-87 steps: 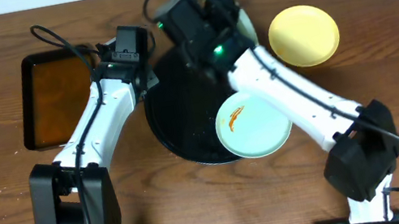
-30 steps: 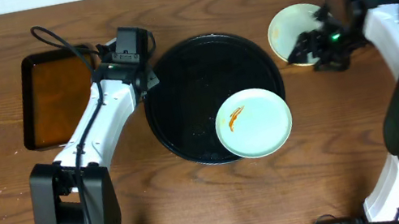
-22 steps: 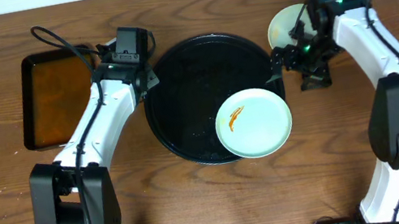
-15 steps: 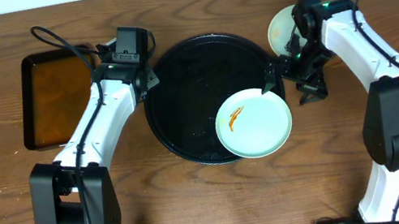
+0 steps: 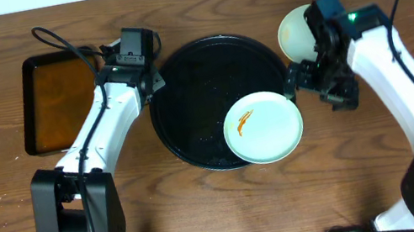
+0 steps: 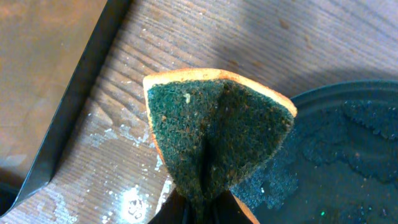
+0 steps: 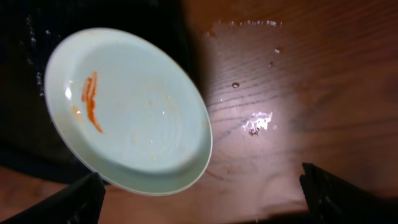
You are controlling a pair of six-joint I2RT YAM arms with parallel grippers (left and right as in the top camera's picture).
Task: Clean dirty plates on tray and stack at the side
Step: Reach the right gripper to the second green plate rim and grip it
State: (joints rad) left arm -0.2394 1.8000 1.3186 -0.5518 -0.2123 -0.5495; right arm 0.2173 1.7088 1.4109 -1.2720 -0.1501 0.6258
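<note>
So nearest the robot, a mint plate (image 5: 263,127) with an orange smear sat on the near-right part of the black tray (image 5: 194,92), its edge hanging over the rim. The right gripper (image 5: 317,88) was just right of that plate, low over the wet counter (image 5: 2,212), jaws spread wide and holding nothing. The wrist view showed the plate's rim between the two fingers (image 7: 84,196), but I couldn't tell if it touched. Further back, the left gripper (image 6: 205,214) was clenched on a folded green-and-yellow sponge (image 6: 217,130), over the counter at the tray's left rim, beside the pan (image 5: 24,105) of brown liquid. Farthest off, a pale plate (image 5: 293,32) lay on the counter right of the tray, partly hidden by the right arm.
</note>
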